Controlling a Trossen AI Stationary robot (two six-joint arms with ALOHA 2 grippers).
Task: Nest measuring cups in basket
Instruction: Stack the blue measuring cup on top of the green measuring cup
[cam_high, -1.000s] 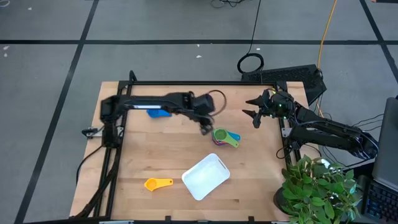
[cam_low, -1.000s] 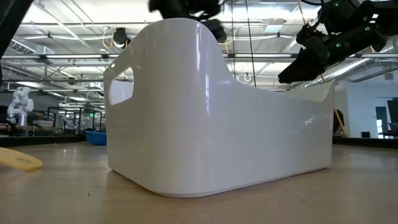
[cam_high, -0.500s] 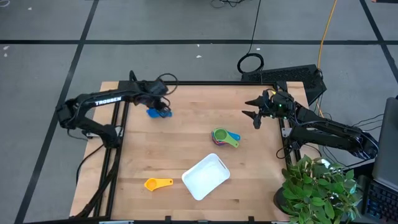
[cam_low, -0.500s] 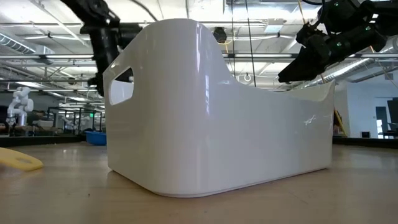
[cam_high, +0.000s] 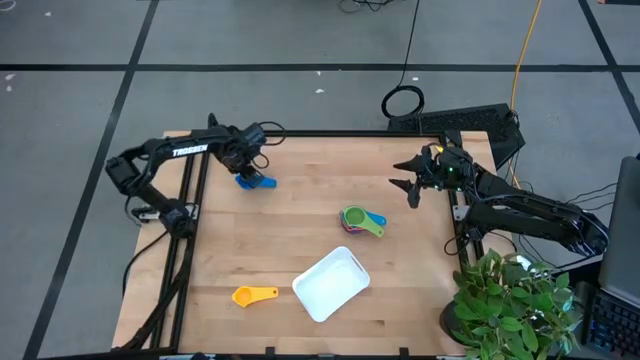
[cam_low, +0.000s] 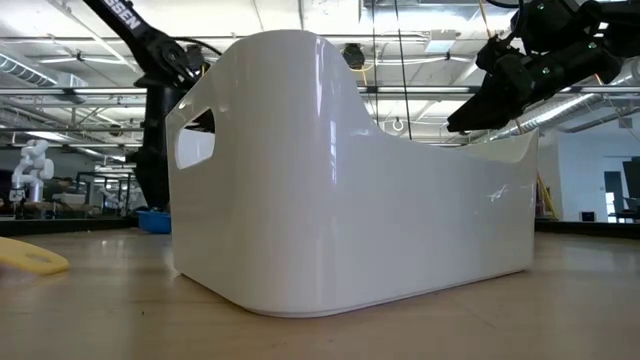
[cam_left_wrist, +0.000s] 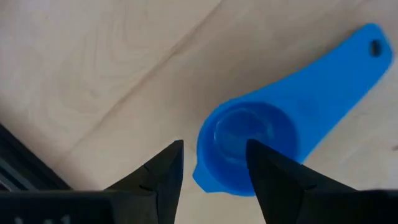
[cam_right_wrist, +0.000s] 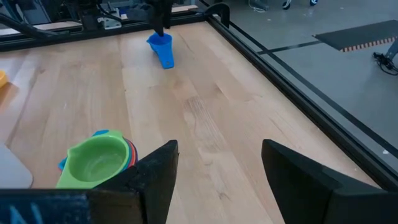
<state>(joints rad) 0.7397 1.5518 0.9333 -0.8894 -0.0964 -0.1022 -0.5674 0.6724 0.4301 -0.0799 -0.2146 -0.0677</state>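
Your left gripper (cam_high: 252, 172) is hanging directly over the blue measuring cup (cam_high: 256, 181) at the far left corner of the table (cam_high: 300, 215), with its fingers parted and nothing between them. In the left wrist view one finger is sitting just outside the cup's rim and the other is lying across the bowl of the blue measuring cup (cam_left_wrist: 249, 146), while the handle is running away from the fingertips; whether either finger is touching the plastic cannot be told. Your right gripper (cam_high: 409, 179) is waiting, spread wide and empty, above the far right part of the table, well apart from everything. From it, the nested stack (cam_high: 360, 221), green cup on top with orange-red and light blue showing under it, is lying nearer the table's middle; the right wrist view is showing that stack (cam_right_wrist: 99, 158) close ahead of the fingers and the blue measuring cup (cam_right_wrist: 161, 48) far beyond. The basket (cam_high: 331, 283) is sitting toward the near edge, past the stack from both grippers, and the yellow cup (cam_high: 254, 295) is lying just beside its left end. In the low view the basket (cam_low: 350, 180) is filling most of the sight, with the yellow cup (cam_low: 30, 257) at its side.
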